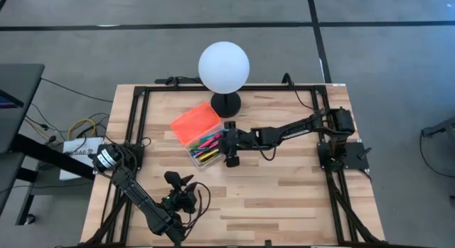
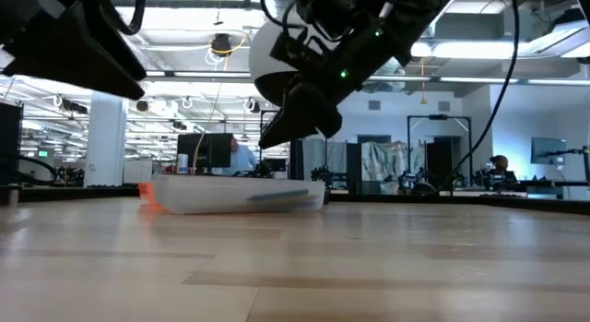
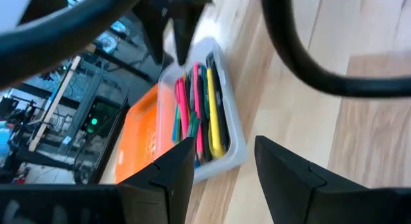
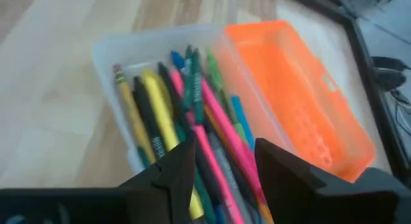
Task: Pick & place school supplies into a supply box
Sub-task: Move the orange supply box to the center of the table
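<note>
Closest to the front edge of the table (image 1: 284, 205), the left gripper (image 1: 186, 182) sits parked with its fingers spread apart, nothing in them. Further back, mid-table, the right gripper (image 1: 232, 157) hangs just over the clear pencil case (image 1: 206, 150), fingers parted and empty. The case is stuffed with pens and pencils (image 4: 186, 121): pink, green, yellow, black, some blue. Its orange lid (image 1: 195, 122) is flipped open and lies flat right beside the tray. Behind that, at the back edge, a white globe lamp (image 1: 224, 66) on a black base.
</note>
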### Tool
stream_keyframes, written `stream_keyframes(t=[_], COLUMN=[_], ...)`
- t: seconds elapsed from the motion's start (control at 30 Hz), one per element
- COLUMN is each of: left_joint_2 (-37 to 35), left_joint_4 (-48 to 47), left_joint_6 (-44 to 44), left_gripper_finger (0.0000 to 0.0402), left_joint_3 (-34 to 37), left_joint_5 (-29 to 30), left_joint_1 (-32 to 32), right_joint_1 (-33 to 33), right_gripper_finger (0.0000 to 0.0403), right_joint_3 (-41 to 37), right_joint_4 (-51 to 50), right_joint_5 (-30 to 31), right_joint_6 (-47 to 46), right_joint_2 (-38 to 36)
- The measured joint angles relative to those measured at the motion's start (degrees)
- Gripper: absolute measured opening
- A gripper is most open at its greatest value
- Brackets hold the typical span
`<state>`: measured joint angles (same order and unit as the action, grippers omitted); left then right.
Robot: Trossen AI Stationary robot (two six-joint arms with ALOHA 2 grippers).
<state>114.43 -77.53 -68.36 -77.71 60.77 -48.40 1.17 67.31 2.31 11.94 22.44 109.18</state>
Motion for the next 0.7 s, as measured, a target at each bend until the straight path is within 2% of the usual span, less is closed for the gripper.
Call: stream_keyframes(t=[0.1, 0.33, 0.5, 0.7], left_joint_2=[0.0, 0.0, -0.02, 0.02], left_joint_4=[-3.06, -12.6, -12.53, -12.5], left_joint_6=[-2.29, -18.97, -19.12, -18.99], left_gripper_finger=[0.0158, 0.0158, 0.0158, 0.0158], left_joint_3=[0.0, 0.06, 1.08, 1.25], left_joint_5=[-1.71, -2.4, -3.17, -4.55], left_joint_1=[0.0, 0.13, 0.13, 0.07], right_joint_1=[-1.05, -2.54, -1.77, -1.39], right_gripper_finger=[0.0149, 0.0124, 0.0112, 0.0104], right_joint_3=[0.02, 0.0, 2.39, 7.87], right_joint_4=[-0.1, 6.48, 13.36, 13.15], right_joint_5=[0.06, -1.73, -2.8, -2.8], right_joint_6=[-2.76, -14.6, -18.39, -18.4], right_joint_2=[0.26, 4.92, 8.86, 14.17])
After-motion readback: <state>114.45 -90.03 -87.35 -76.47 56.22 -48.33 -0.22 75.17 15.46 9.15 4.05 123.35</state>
